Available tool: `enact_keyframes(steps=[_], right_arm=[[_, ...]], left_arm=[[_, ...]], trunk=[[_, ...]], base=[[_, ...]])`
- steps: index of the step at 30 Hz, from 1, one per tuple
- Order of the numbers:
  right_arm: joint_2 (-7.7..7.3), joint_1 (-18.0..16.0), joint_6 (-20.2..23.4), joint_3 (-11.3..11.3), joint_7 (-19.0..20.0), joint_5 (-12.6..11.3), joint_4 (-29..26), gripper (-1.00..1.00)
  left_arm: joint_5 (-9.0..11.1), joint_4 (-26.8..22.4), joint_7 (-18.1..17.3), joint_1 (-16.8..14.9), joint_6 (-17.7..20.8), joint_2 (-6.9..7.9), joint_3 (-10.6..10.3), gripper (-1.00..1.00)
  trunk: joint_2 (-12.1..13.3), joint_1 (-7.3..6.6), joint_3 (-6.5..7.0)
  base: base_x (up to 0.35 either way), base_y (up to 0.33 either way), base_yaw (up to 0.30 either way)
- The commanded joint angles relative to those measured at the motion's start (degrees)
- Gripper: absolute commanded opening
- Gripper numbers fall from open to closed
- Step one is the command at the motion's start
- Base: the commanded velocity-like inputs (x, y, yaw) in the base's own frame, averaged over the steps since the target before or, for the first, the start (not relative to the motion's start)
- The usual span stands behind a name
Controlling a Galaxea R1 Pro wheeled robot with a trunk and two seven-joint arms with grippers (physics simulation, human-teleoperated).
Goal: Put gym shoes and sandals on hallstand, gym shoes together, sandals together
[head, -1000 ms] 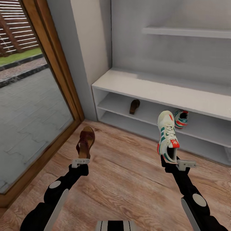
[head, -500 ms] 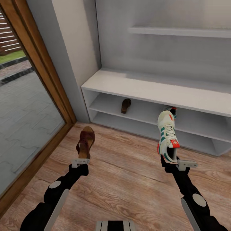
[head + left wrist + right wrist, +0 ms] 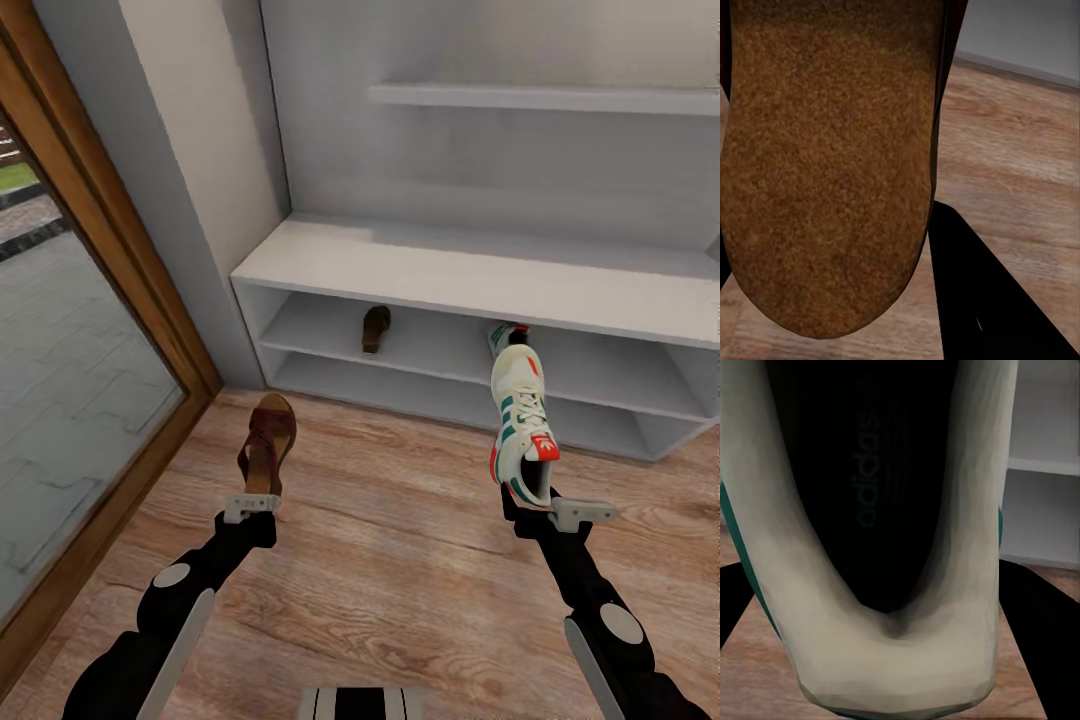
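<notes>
The left gripper [image 3: 250, 503] grips a brown sandal [image 3: 266, 445] at its heel, toe toward 12 o'clock; the right gripper [image 3: 548, 508] grips a cream gym shoe [image 3: 520, 422] likewise. Ahead, the white hallstand [image 3: 480, 275] carries a second sandal [image 3: 376, 328] on its upper shelf, with another gym shoe [image 3: 503, 335] at its 3 o'clock.

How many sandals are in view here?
2: one sandal held in the left end effector above the floor, the other sandal on the hallstand's upper shelf.
</notes>
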Motion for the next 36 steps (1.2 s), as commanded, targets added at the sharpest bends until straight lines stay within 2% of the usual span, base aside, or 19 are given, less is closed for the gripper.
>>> enact_keyframes(steps=[1, 11, 27, 36], right_arm=[[-0.03, -0.02, 0.13, 0.08, -0.25, -0.43, -0.07, -1.0], [-0.03, -0.02, 0.13, 0.14, -0.25, -0.43, -0.07, -1.0], [-0.03, -0.03, 0.13, 0.15, -0.25, -0.44, -0.07, -1.0], [-0.03, -0.03, 0.13, 0.08, -0.25, -0.44, -0.07, -1.0]], left_arm=[[0.09, -0.07, -0.01, -0.02, 0.3, 0.04, -0.04, -1.0], [0.13, -0.07, -0.07, -0.02, 0.3, 0.04, -0.04, -1.0], [0.13, -0.05, -0.05, -0.02, 0.05, 0.04, -0.03, -1.0], [0.12, 0.01, -0.06, -0.02, 0.03, 0.04, -0.04, -1.0]], trunk=[[-0.02, -0.01, -0.04], [-0.02, -0.01, -0.04], [-0.02, -0.01, -0.04], [-0.02, -0.01, 0.18]], base=[[0.0, 0.016, -0.053], [0.0, 0.12, -0.008], [0.0, 0.005, -0.001], [0.0, 0.0, -0.25]])
